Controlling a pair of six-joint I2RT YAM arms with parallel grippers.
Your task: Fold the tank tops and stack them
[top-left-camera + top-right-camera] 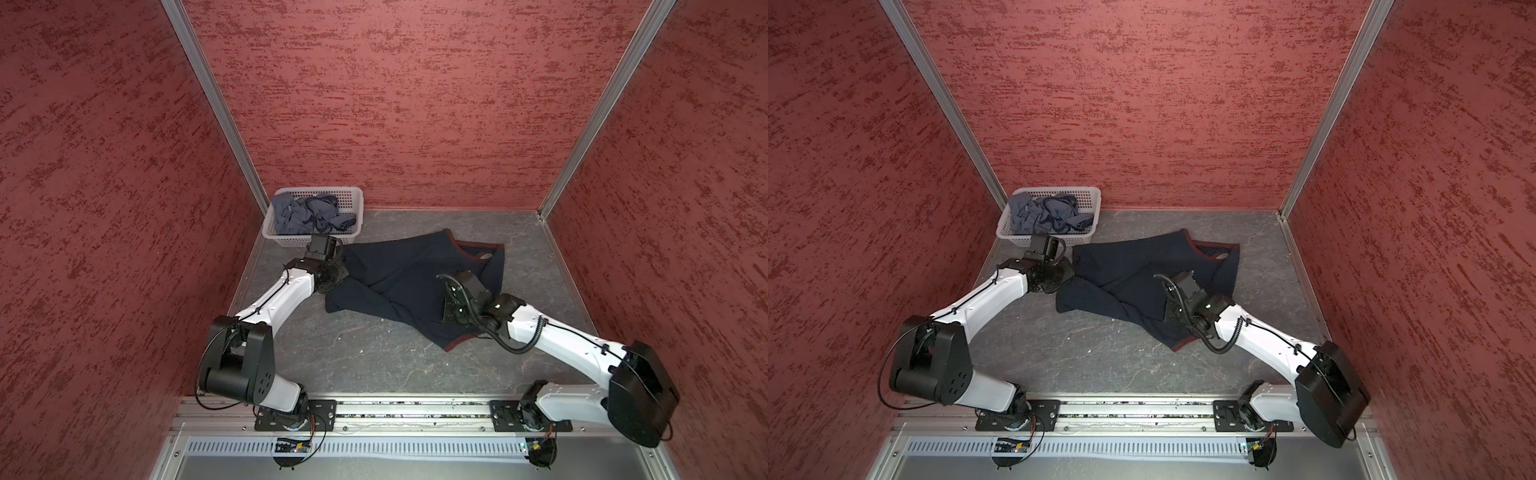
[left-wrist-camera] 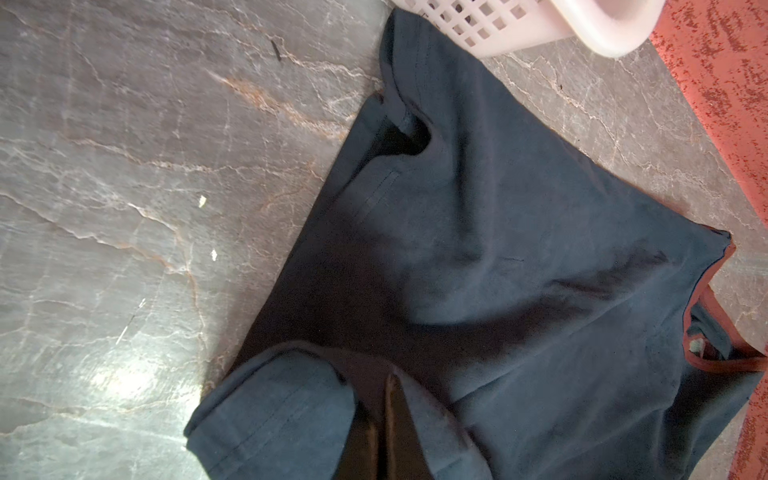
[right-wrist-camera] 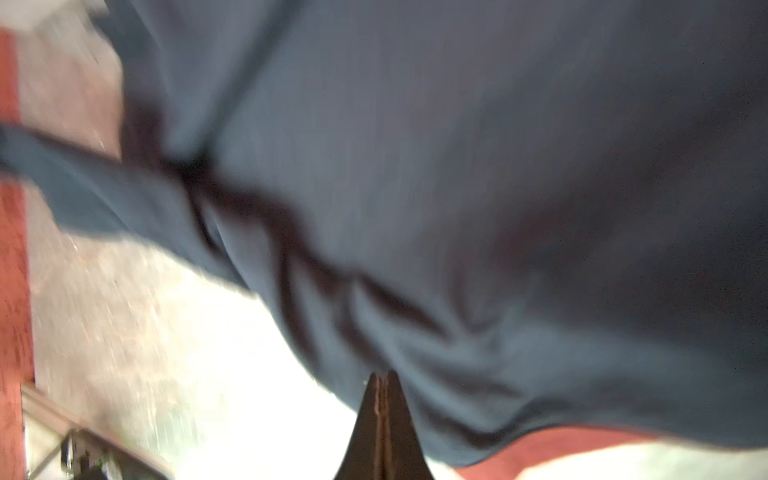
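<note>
- The navy tank top (image 1: 399, 274) lies rumpled, partly folded over itself, on the grey marbled table (image 1: 374, 357).
- The left gripper (image 2: 388, 382), fingers pressed together, pinches its hem near the white basket (image 1: 320, 192).
- The right gripper (image 3: 381, 376), likewise closed, is at the tank top's edge; that wrist view is blurred, and whether it grips cloth cannot be told.
- The grey-blue tank top (image 1: 299, 216) sits crumpled inside the white basket.

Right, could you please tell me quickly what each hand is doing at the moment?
Left hand: closed on the navy tank top.
Right hand: closed at that top's edge; whether it grips cloth cannot be told.
</note>
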